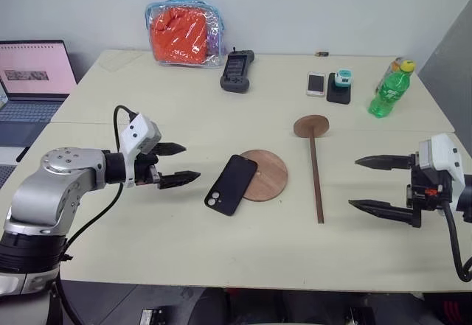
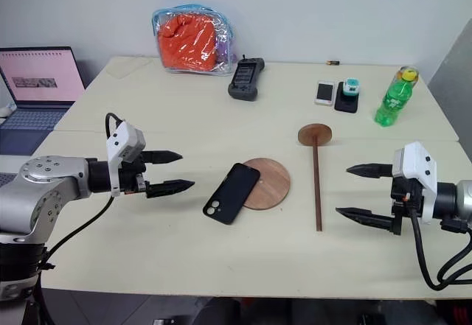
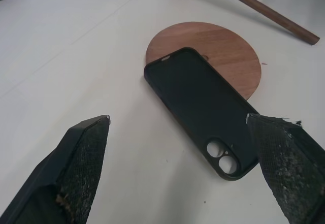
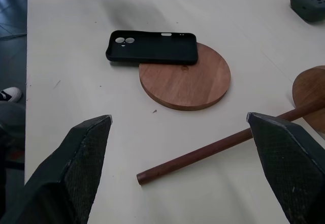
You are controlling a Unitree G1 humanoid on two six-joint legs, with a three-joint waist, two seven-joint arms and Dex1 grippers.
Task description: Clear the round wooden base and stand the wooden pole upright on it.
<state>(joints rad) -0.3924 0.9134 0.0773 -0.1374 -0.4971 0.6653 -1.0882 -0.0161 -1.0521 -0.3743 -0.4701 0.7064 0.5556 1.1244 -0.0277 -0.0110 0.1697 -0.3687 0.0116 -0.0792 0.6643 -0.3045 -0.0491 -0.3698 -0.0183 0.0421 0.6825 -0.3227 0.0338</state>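
Round wooden base (image 1: pixel 267 174) remains obstructed: phone case (image 1: pixel 231 183) overlaps its left edge. Wooden pole (image 1: pixel 316 169) lies flat just beside it. My left gripper (image 1: pixel 177 164) and right gripper (image 1: pixel 371 185) hover spread, empty.

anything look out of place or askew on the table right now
Yes. A black phone case lies open side up, partly on the round wooden base and partly on the table, covering the base's left edge. The wooden pole lies flat on the table to the base's right, not standing.

Both arms low and inward, left gripper (image 1: pixel 174 164) and right gripper (image 1: pixel 377 185) fingers apart, apparently empty.
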